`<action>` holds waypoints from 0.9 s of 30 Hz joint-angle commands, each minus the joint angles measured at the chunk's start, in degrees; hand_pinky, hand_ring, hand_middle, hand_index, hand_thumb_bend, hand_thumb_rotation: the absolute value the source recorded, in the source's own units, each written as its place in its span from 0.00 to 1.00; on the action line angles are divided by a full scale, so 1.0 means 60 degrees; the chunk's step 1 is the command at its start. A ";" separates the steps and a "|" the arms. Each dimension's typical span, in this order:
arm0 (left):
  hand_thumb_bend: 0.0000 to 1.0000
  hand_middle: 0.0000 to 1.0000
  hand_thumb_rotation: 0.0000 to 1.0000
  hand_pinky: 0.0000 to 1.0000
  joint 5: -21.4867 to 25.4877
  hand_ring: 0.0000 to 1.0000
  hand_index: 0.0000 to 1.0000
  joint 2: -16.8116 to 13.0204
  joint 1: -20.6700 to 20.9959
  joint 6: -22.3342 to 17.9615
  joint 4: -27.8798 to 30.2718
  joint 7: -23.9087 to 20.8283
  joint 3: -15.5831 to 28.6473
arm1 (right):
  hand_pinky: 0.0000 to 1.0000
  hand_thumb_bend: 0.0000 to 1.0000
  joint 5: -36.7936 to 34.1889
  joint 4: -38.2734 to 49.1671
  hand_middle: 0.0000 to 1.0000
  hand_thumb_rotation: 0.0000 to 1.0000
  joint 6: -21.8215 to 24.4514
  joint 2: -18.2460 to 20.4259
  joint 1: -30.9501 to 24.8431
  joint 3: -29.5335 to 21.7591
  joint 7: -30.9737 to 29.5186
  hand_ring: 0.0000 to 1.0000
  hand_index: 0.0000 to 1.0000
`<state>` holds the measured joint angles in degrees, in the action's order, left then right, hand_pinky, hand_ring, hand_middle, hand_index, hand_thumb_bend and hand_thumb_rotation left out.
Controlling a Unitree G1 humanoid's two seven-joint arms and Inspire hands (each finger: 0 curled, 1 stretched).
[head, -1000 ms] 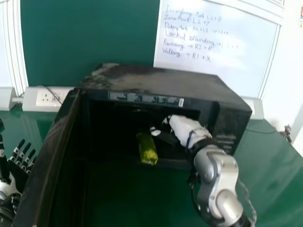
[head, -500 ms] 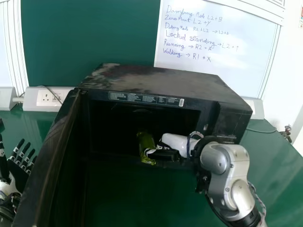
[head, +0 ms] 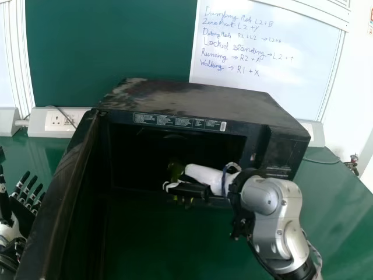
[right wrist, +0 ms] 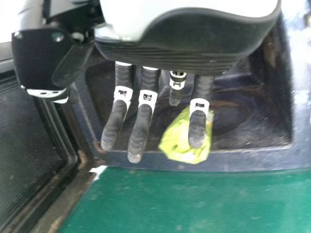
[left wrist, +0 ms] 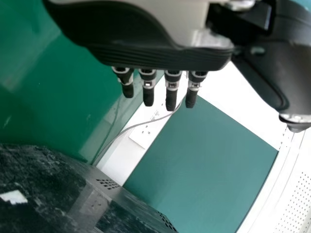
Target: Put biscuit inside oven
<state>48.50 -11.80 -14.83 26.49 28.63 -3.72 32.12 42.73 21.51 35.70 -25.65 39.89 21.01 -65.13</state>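
Biscuit packet [right wrist: 171,140] is already placed inside the microwave oven [head: 195,98], near the cavity's front lip. Right hand [head: 204,175] fingers are extended, one over the packet, nothing gripped. Left hand [head: 24,221] is idle, open. Probably left: packet nudged deeper, hand withdrawn, door [head: 58,192] closed.

Has silver right arm [head: 267,197], black wrist [head: 238,188], grey cable [head: 315,252]; shows white-and-black right hand [head: 203,175], ribbed black fingers [right wrist: 141,127], white bands [right wrist: 199,104].

Oven [head: 192,99]: way in, L of R hand [head: 204,176].
Open door [head: 58,192] btwn mouth & L hand [head: 23,219]; biscuit pkt [right wrist: 176,138] obstructs @ front lip.
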 commanded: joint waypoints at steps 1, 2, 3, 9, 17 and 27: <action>0.78 0.82 0.15 0.73 0.0000 0.79 0.84 -0.0009 0.0083 0.0027 0.0031 -0.0021 -0.0103 | 0.22 0.62 -0.0192 -0.0052 0.37 0.55 0.0073 0.0117 0.0150 0.0127 0.0185 0.30 0.35; 0.78 0.83 0.15 0.73 -0.0024 0.79 0.85 0.0009 0.0087 0.0035 0.0061 -0.0066 -0.0112 | 0.22 0.62 -0.0238 -0.0064 0.37 0.55 0.0123 0.0152 0.0172 0.0157 0.0202 0.30 0.35; 0.78 0.83 0.15 0.73 -0.0032 0.79 0.84 0.0013 0.0085 0.0038 0.0077 -0.0075 -0.0117 | 0.21 0.62 -0.0300 -0.0084 0.37 0.56 0.0169 0.0181 0.0204 0.0186 0.0199 0.30 0.36; 0.77 0.83 0.15 0.74 0.0000 0.80 0.85 -0.0017 0.0074 0.0031 0.0054 0.0003 -0.0117 | 0.20 0.61 -0.0699 -0.0120 0.37 0.55 0.0282 0.0317 0.0247 0.0245 0.0455 0.30 0.37; 0.77 0.83 0.16 0.74 -0.0034 0.80 0.85 0.0001 0.0014 0.0023 0.0174 -0.0034 -0.0134 | 0.20 0.61 -0.0229 -0.0682 0.38 0.56 0.0188 0.0014 0.0517 0.1018 0.0620 0.31 0.35; 0.78 0.82 0.15 0.73 0.0107 0.80 0.84 0.0010 0.0043 0.0066 0.0154 -0.0082 -0.0066 | 0.18 0.59 -0.0303 -0.1434 0.38 0.58 -0.0010 -0.0276 0.0775 0.1495 0.0094 0.31 0.37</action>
<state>48.55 -11.72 -14.88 26.50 29.08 -4.14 31.97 40.94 13.93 35.91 -26.40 43.54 29.44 -63.95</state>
